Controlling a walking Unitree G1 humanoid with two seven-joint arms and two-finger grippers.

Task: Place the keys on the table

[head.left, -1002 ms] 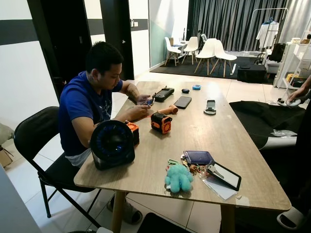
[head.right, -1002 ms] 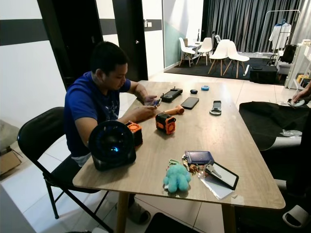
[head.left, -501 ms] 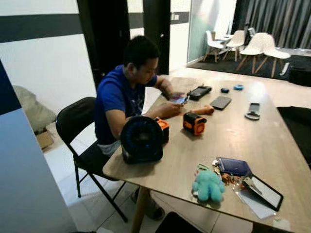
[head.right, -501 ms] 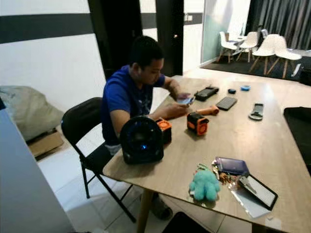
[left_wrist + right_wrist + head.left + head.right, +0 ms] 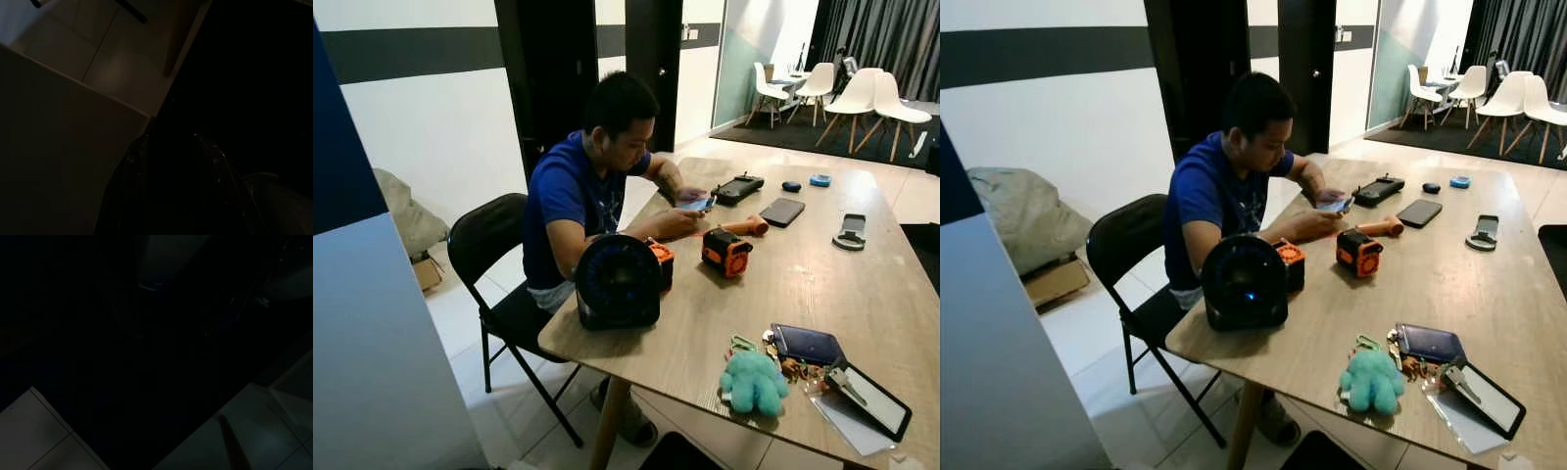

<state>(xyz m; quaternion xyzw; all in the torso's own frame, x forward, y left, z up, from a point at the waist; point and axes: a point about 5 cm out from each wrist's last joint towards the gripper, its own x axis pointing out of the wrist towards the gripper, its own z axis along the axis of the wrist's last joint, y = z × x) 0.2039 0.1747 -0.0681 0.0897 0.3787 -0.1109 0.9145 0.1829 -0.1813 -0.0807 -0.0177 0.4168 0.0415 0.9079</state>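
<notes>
**A:** Where are the keys (image 5: 781,364) relative to the robot?

**B:** They already lie on the table (image 5: 783,284), near its front edge and toward the robot's right. The bunch sits between the teal plush toy (image 5: 752,382) and the dark blue pouch (image 5: 806,344), touching both, with a black-framed tablet (image 5: 869,399) just beside it.

**A:** And the tools?

**B:** Both arms hang low beside the robot over the tiled floor (image 5: 112,63). The left tool (image 5: 173,161) shows as two dim fingers in the left wrist view; I cannot tell how wide they stand or whether they hold anything. The right wrist view is too dark to read the right tool at all.

**A:** Which arm is nearer?

**B:** I'd judge the right one, since the bunch lies ahead and to the right, above both tools. The seated person (image 5: 592,186) is well apart, at the table's far left side.
</notes>
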